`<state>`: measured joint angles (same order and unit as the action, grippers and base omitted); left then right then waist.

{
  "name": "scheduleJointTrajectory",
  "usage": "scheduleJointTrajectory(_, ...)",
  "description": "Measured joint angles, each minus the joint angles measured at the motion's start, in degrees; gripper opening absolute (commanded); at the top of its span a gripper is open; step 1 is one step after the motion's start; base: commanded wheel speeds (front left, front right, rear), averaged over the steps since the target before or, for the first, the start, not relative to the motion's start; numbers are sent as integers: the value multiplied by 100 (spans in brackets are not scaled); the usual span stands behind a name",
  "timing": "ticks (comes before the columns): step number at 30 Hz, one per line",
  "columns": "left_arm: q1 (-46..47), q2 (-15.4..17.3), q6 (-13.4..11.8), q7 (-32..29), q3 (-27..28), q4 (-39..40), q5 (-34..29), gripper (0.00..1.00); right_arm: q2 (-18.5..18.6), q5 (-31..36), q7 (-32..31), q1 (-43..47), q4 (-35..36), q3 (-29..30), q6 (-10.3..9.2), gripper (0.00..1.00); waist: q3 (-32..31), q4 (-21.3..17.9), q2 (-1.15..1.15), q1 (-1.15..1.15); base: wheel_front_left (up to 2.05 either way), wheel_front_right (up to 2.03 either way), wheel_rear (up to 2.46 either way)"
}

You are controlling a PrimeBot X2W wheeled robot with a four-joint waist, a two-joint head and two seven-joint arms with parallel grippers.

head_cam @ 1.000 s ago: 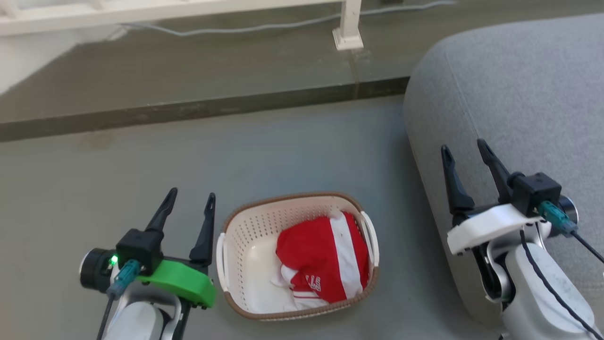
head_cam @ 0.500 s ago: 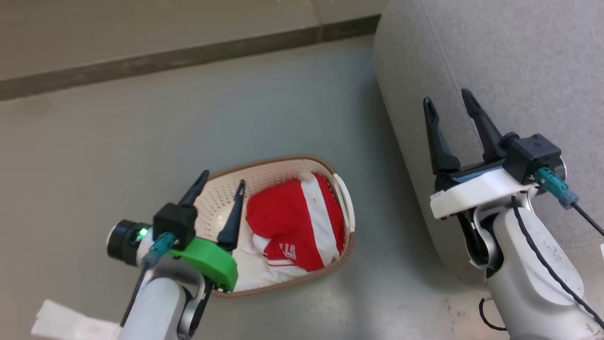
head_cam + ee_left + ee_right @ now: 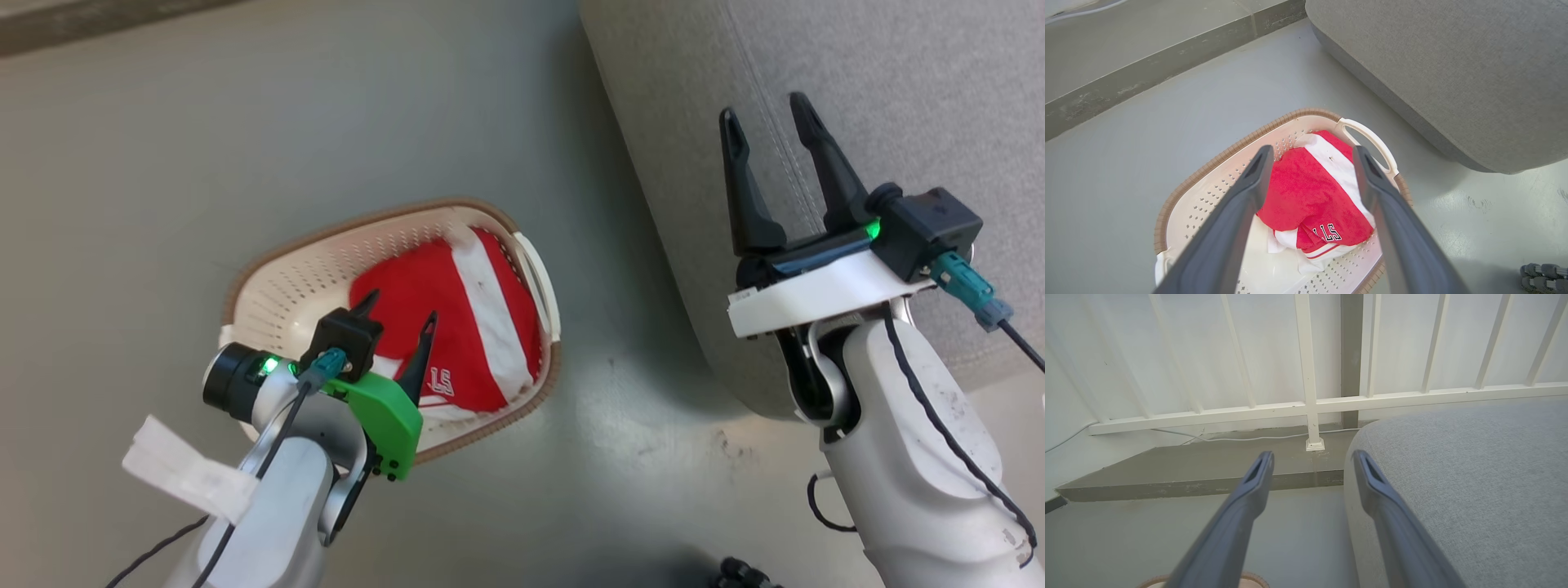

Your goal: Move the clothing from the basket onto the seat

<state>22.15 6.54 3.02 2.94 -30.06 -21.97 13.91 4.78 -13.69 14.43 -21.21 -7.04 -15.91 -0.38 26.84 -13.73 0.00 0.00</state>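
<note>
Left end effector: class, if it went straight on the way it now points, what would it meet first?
Most likely the red clothing in the basket: the open left end effector aims straight at it, though how far off it is remains unclear.

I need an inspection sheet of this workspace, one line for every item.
Surface: smooth grey floor.
Job's things: red garments with white stripes lie in the cream perforated plastic basket; the large grey fabric seat stands beside it, apart.
Clutter: dark ribbed object on the floor, kind unclear.
Grippers: left gripper open over the garments, nothing gripped; right gripper open before the seat, holding nothing.
Cables: black cable along the right forearm; white cable at the wall's foot.
Surroundings: white railing, raised grey step.
</note>
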Motion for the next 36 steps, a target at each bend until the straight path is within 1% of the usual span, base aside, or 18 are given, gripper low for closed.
scheduleJointTrajectory(4, 189, -25, 8, -165, -32, -313, -9, 100, -64, -23, 1, -113, 59, 0, 13, 100, 278, -157, 0, 0, 0, 0, 0)
scheduleJointTrajectory(10, 605, -57, 108, -354, -159, -761, -56, 100, -97, -22, 1, -281, 153, -60, 48, 100, 725, -364, 0, 0, 0, 0, 0)
scheduleJointTrajectory(12, 715, -64, 109, -408, -159, -890, -57, 100, -107, -22, 1, -346, 215, -98, 87, 100, 846, -408, 0, 0, 0, 0, 0)
scheduleJointTrajectory(17, 973, -119, 204, -584, -179, -1188, -35, 100, -122, -21, 18, -453, 338, -158, 105, 100, 1141, -497, 0, 0, 0, 0, 0)
scheduleJointTrajectory(23, 1249, -179, 229, -770, -186, -1567, 2, 100, -136, -46, 18, -531, 411, -265, 148, 100, 1481, -609, 0, 1, 0, 0, 0)
scheduleJointTrajectory(29, 1596, -11, 269, -953, -309, -1945, -144, 100, -158, -98, 18, -572, 479, -326, 163, 100, 1801, -755, 0, 1, 0, 0, 0)
scheduleJointTrajectory(36, 1823, 163, 278, -1004, -255, -2366, -156, 100, -185, -190, 18, -687, 502, -476, 187, 100, 2096, -963, 0, 1, 0, 0, 0)
